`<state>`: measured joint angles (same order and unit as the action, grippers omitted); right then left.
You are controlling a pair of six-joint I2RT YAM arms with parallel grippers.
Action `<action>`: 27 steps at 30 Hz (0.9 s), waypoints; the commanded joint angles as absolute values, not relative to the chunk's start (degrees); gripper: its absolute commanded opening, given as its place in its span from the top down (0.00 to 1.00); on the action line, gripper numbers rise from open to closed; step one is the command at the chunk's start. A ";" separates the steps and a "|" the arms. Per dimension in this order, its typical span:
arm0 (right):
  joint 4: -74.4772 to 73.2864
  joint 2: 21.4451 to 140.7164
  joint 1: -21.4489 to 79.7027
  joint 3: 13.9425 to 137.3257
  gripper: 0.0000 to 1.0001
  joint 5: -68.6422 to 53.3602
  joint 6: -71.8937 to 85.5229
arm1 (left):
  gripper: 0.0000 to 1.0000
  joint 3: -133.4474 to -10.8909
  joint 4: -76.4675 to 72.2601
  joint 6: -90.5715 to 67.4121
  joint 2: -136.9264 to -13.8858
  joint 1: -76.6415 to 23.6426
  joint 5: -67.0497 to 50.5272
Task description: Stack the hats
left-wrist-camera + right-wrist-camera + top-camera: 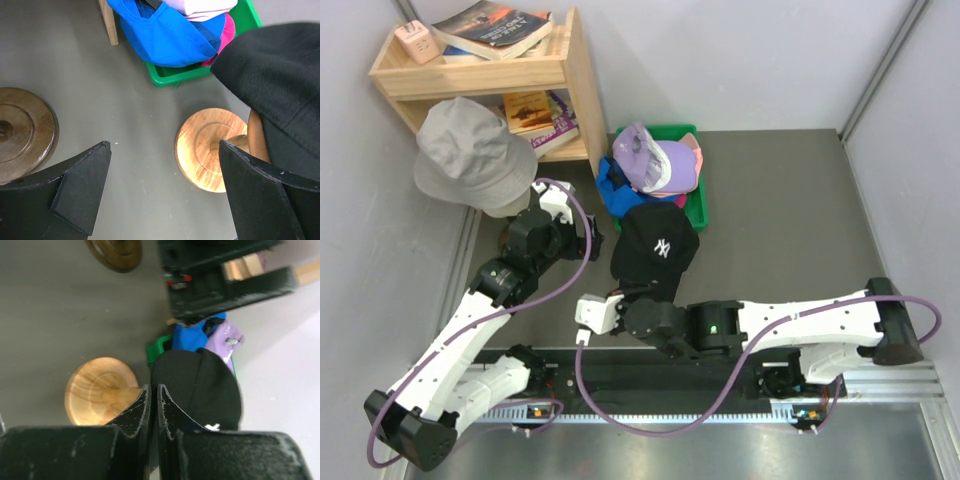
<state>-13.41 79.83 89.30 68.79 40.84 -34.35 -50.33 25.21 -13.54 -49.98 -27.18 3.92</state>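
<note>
Okay, my right gripper (154, 395) is pinched shut on the black cap's brim, left gripper (164, 150) gaping; either could bump the stand (207, 155) and tip it over.

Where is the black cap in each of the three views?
Top external: centre, the black cap just below the green bin.
Left wrist: right side, over the light wooden stand.
Right wrist: centre, held by the shut right gripper.
Shared landmark: the blue cap, next to it in every view.
</note>
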 commanded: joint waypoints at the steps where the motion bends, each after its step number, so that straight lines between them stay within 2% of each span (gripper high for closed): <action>1: -14.59 82.18 91.32 71.98 1.00 39.21 -31.47 | 0.07 -50.27 22.06 -14.06 -49.22 -27.25 3.69; 20: -11.96 87.80 92.99 67.42 1.00 27.34 -20.92 | 0.07 -50.19 22.06 -14.33 -48.87 -27.33 4.04; 26: -10.81 88.42 93.16 66.18 1.00 27.42 -19.34 | 0.07 -50.19 22.15 -14.33 -49.04 -27.33 3.87; 27: -10.98 88.50 93.16 66.27 0.96 27.51 -18.90 | 0.07 -50.19 22.06 -14.33 -49.13 -27.25 3.95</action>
<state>-13.10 88.01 92.20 66.08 29.45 -22.22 -50.33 25.21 -13.63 -49.98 -27.18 3.95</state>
